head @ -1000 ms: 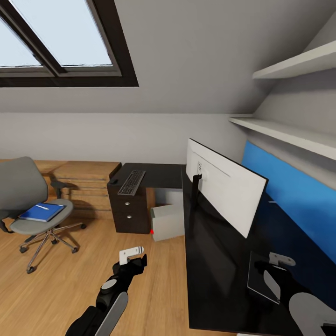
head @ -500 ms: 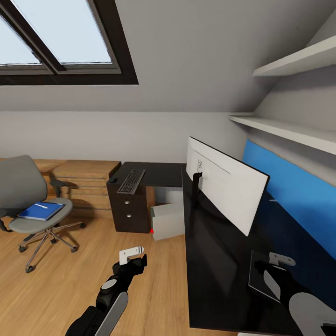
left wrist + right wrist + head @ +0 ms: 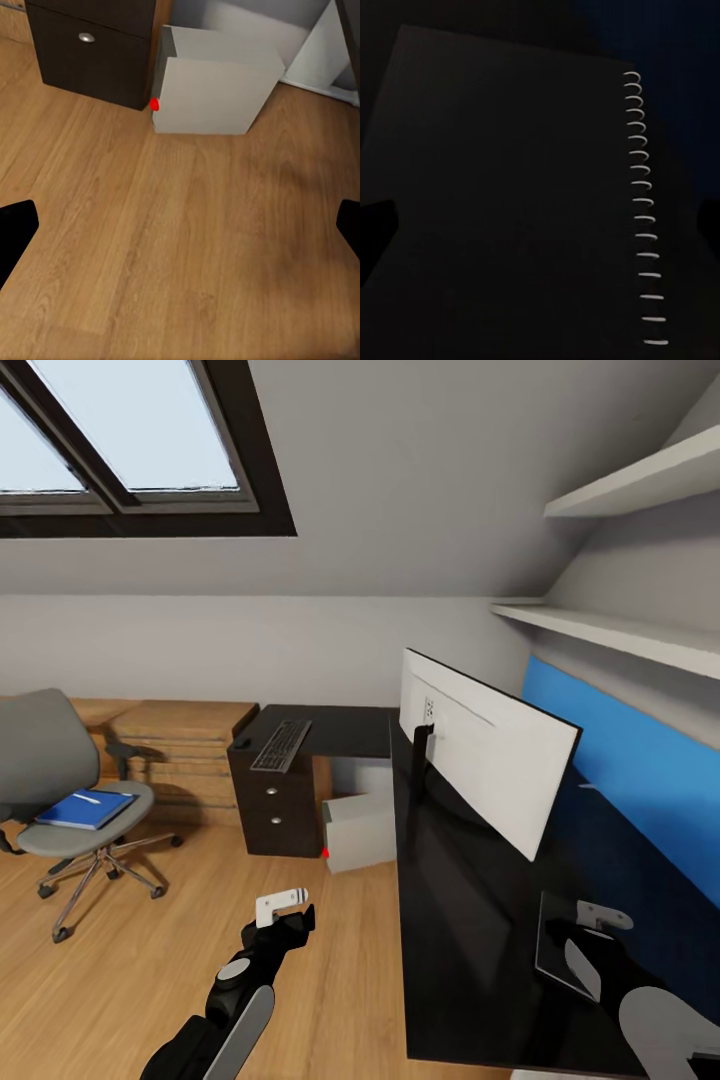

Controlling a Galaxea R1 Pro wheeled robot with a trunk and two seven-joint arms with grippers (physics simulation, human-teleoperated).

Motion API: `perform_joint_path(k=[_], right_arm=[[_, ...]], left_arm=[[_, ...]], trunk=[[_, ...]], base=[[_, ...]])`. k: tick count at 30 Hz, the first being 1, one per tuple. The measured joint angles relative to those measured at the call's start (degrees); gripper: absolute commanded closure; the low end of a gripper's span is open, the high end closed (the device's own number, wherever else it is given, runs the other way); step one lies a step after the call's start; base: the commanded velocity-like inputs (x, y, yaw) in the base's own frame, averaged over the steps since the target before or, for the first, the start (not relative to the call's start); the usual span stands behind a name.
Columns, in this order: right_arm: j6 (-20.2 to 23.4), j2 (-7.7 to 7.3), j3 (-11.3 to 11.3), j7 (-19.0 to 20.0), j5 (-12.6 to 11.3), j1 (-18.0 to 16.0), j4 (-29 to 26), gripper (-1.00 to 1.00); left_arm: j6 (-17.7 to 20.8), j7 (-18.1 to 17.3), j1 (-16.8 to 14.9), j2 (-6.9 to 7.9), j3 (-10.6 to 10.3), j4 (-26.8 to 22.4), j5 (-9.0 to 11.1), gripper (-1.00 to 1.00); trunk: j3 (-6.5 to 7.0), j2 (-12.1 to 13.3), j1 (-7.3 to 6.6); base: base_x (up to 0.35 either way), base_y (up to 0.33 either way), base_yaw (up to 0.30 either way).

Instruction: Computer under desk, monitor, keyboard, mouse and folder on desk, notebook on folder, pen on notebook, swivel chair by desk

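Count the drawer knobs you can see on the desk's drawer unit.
2 in the head view: an upper knob and a lower knob, one above the other on the dark drawer unit. More may be hidden.

**Attic room surroundings**

A dark-framed skylight [image 3: 130,450] sits in the sloped ceiling, high above the left gripper. A light wooden dresser [image 3: 185,755] stands far ahead of it. White shelves [image 3: 620,640] and a blue wall panel [image 3: 640,780] lie beyond the right gripper.
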Motion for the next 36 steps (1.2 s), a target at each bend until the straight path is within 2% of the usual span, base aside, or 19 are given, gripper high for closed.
perform_joint_path(k=[10, 30, 36], right_arm=[[-0.04, 0.0, -0.03, -0.1, 0.49, -0.05, -0.78, -1.0], [-0.05, 0.0, -0.04, -0.07, 0.53, -0.05, -0.78, -1.0], [-0.06, 0.0, 0.0, 0.04, 0.52, -0.04, -0.84, -1.0]], left_arm=[[0.0, 0.0, 0.0, -0.01, -0.05, 0.01, 0.0, -1.0], [0.17, -0.02, 0.0, 0.14, 0.11, 0.52, 0.07, -1.0], [0.2, -0.03, 0.0, 0.49, 0.12, 0.61, 0.05, -1.0]], trunk=[[-1.79, -4.03, 2.19], [-1.79, -4.04, 2.2], [-1.8, -4.03, 2.22]], base=[[0.0, 0.0, 0.0], [-0.002, 0.0, 0.0], [-0.193, 0.0, 0.0]])
